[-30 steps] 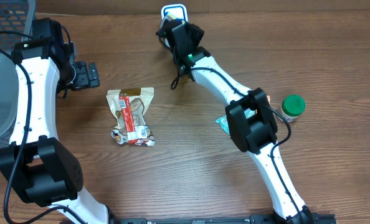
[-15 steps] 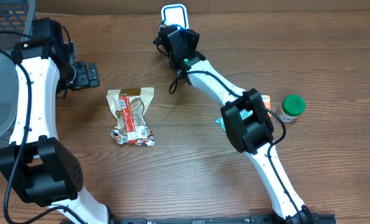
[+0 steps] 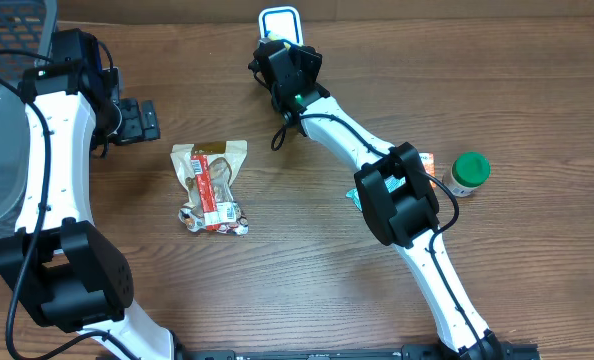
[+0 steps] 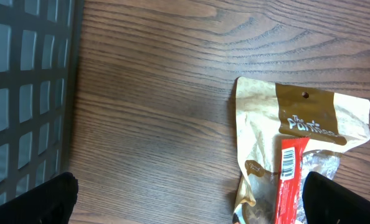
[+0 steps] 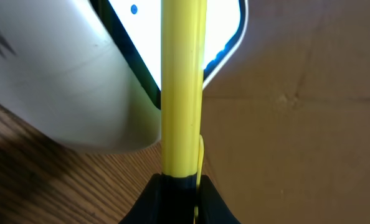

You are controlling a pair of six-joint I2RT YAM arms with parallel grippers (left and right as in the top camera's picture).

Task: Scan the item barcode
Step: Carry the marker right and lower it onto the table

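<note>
- Right end effector (image 3: 274, 48) is reaching to the far edge of the desk (image 3: 307, 280). Its jaws are nearly closed and are pinching a thin yellow item (image 5: 182, 93).
- In the wrist view I am seeing the item edge-on, standing upright out of the fingers. It is crossing directly in front of the scanner (image 5: 222, 25), whose window is glowing white.
- I am reading this as the presenting step. The item is being held low by its bottom end so that most of its length is clear of the fingers for the scanner to read.
- I cannot tell whether the item is touching the window or just off it. I am also not seeing the barcode, so I cannot tell which face is turned toward the light.
- If no read is registering, the item probably needs a slight wrist roll to flatten a broad face toward the window.
- Left end effector (image 3: 137, 120) is hanging wide and empty over bare wood, parked away from the scan. It is between the basket (image 4: 23, 93) and a tan pouch (image 4: 297, 137).
- The pouch is lying flat on the desk near mid-left, well apart from the scanner. A red strip with a barcode is facing up on it. I am judging it to be waiting, not in play.
- A green-capped jar (image 3: 469, 172) is standing upright to the right, beside the right arm's elbow, and nothing is touching it.
- Risk: the grip is narrow and on one end only, so the item could be pivoting in the jaws if it brushes the scanner housing.
</note>
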